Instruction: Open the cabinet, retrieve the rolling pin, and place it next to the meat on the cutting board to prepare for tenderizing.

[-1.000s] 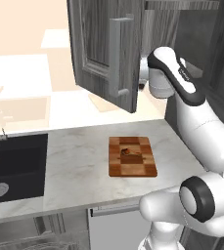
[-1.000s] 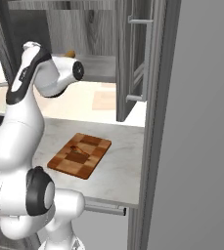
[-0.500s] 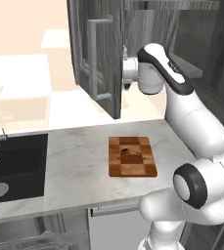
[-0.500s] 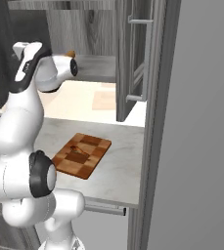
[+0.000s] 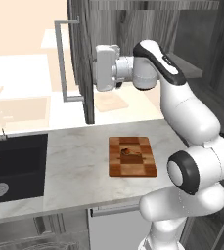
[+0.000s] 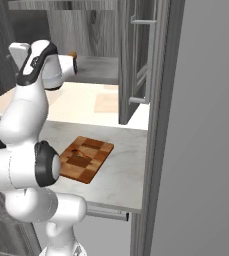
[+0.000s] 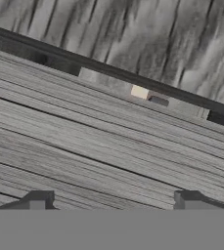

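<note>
Kitchen counter: the gripper, its 2 fingers spread wide and grasping nothing, faces the inner side of the swung-out cabinet door. The rolling pin lies on the cabinet shelf; the meat sits on the board.

Dark grey wood-grain cabinet; checkered dark-and-light brown cutting board; reddish-brown meat.

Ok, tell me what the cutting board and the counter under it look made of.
Cutting board: wood, it seems, judging by checkered dark and light brown blocks with a smooth finish. Counter: probably marble or similar stone, pale grey with faint veining, matte.
</note>
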